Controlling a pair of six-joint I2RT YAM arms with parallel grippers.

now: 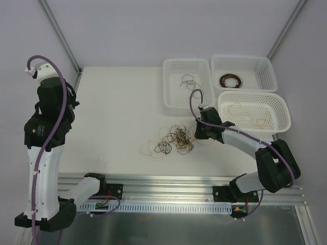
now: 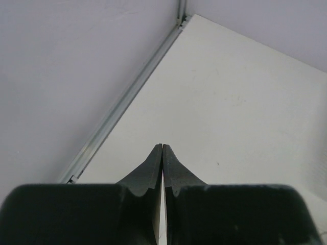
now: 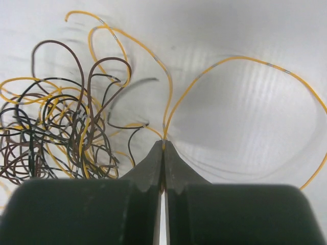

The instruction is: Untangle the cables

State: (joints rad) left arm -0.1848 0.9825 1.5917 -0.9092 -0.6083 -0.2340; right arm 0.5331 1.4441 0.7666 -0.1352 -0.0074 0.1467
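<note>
Right wrist view showed your right hand [image 3: 163, 147] pinching a yellow wire [image 3: 244, 58] just beside the tangle of cables [image 3: 56, 130] on the desk [image 3: 245, 25]; your left hand [image 2: 162, 149] sat pressed together, holding nothing. A quick pull could have dragged the whole tangle, tightening it.

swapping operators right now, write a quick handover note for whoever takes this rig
Left gripper: shut, empty, by the table's left edge.
Right gripper: shut on a yellow wire beside the tangle.
Done: some wires lie in the baskets: black ones left, dark brown coil back right, yellow ones near right.
Left: free this wire, basket it, then work through the tangle.
</note>
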